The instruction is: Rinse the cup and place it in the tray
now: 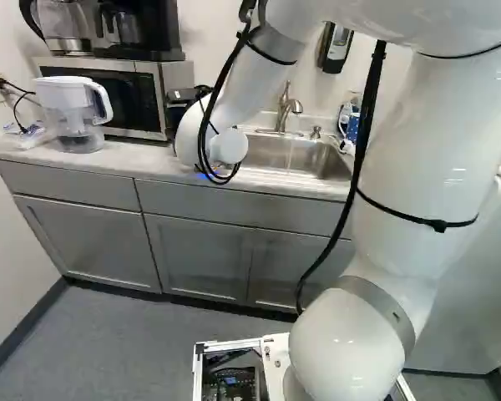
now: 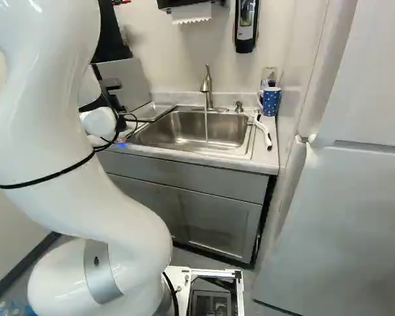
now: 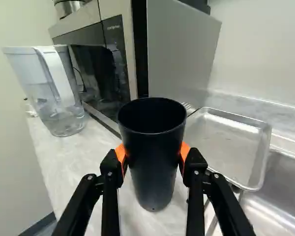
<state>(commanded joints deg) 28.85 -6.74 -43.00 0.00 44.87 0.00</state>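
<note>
Arm, left base view: the white arm (image 1: 417,142) bends over toward the bench (image 1: 142,160), its far end between the microwave (image 1: 121,93) and the sink (image 1: 296,157).
Pitcher: the clear, white-topped water pitcher (image 1: 75,117) stands on the bench beside the microwave.
Coffee maker: the black machine (image 1: 142,25) sits on top of the microwave.
Faucet: the metal faucet (image 1: 285,107) stands behind the sink, a thin stream falling from it.

Water, right base view: the stream (image 2: 206,126) drops into the sink.
Mug: a blue mug (image 2: 271,102) with light spots stands on the bench past the faucet.
Brush: a white and black brush (image 2: 261,133) lies by the rim of the sink, near the mug.
Fridge: the pale refrigerator (image 2: 355,197) is at the right.

Pincer, wrist view: the pincer (image 3: 153,157) grips the black cup (image 3: 152,167), orange pads (image 3: 121,153) pressed on two sides.
Cup: mouth up, ahead of the fingers and over the bench; whether its base touches is unclear.
Tray: the metal tray (image 3: 226,142) lies beside the cup, between it and the sink.
</note>
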